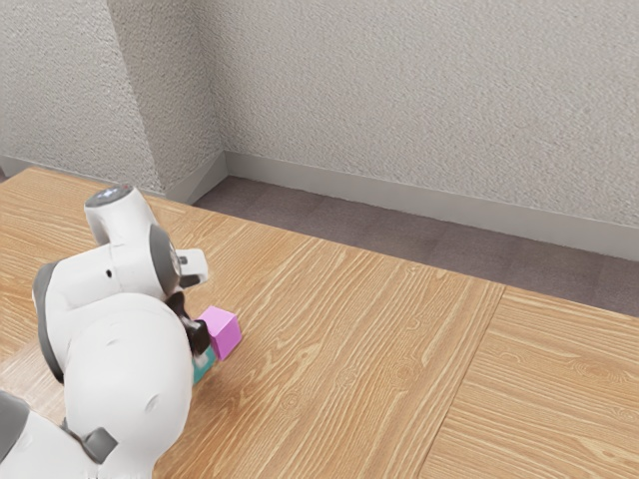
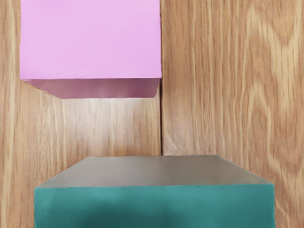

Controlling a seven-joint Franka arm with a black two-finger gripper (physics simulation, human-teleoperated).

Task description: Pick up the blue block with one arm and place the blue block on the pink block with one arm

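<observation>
Worktop (image 1: pixel 379 339) of pale wood planks runs across the exterior view, with a strip of dark floor (image 1: pixel 399 235) and a rough grey wall (image 1: pixel 419 90) behind it. The white arm (image 1: pixel 120 369) fills that view's lower left corner and bends down toward the boards. Just past its hand sits the pink block (image 1: pixel 222 332), resting on the worktop with its top face bare. The blue block (image 1: pixel 205 368), more teal than blue in colour, peeks out as a small sliver below the pink block, toward the exterior view's left, and is mostly hidden by the arm's body. A dark part of the hand stands right above it. The arm covers the jaws, so I cannot tell whether they are apart or clamped on the block.

Seen from the wrist, the blue block (image 2: pixel 154 206) lies closest under the hand. Its side toward the pink block is shadowed grey and its teal top faces the camera. The pink block (image 2: pixel 90 40) lies beyond it, square to it and a little off to one side. A band of bare worktop (image 2: pixel 228 95) separates the two, so they are not touching. A dark seam between planks runs from the pink block's edge to the blue block. I cannot tell whether the blue block rests on the wood or hangs slightly above it.
</observation>
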